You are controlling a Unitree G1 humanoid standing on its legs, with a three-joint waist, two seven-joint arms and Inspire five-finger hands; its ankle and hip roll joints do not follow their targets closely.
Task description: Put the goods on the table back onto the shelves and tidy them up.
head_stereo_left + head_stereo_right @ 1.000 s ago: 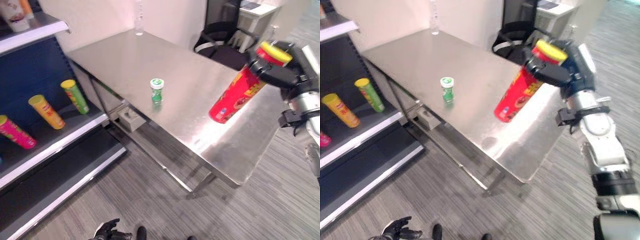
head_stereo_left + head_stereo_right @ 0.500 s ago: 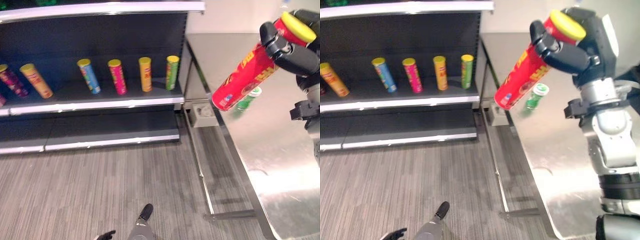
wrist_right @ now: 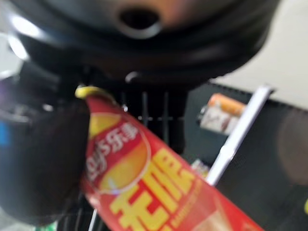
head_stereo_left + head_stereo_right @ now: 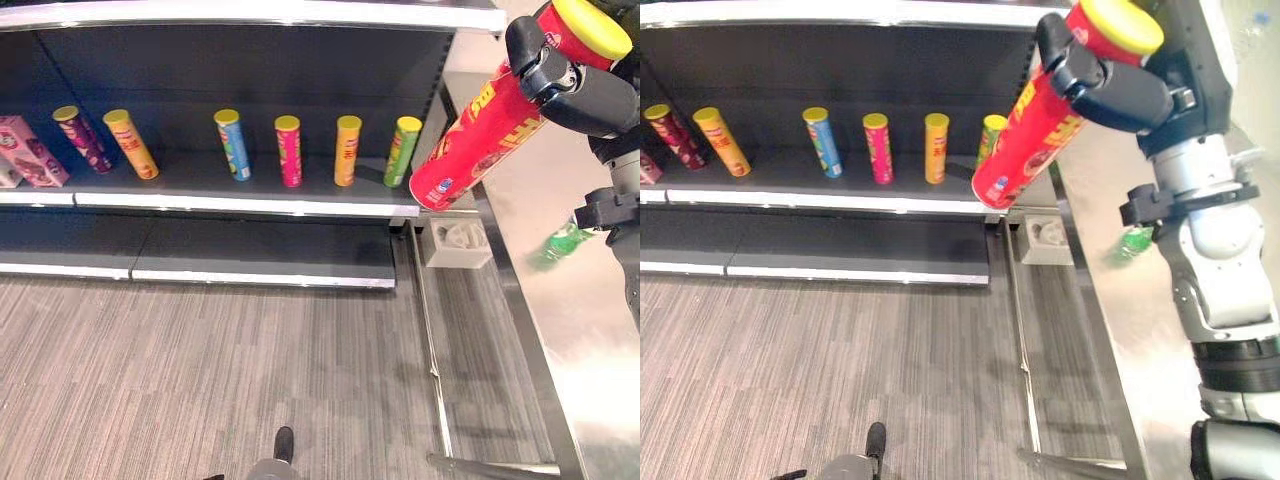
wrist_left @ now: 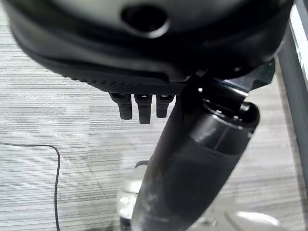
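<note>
Gripping the red chip can (image 4: 480,133) near its yellow lid, fingers curled round it, the right hand (image 4: 585,95) held it tilted in the air, betw. shelf (image 4: 250,195) & table (image 4: 590,300). Left hand (image 5: 144,103) hung w/ fingers relaxed, empty, over the floor. Small green bottle (image 4: 560,243) stood on the table.

- Large yellow characters and a round logo are seen printed on the red can (image 3: 144,192).
- Nothing legible is made out on the shelf cans (image 4: 288,150).
</note>
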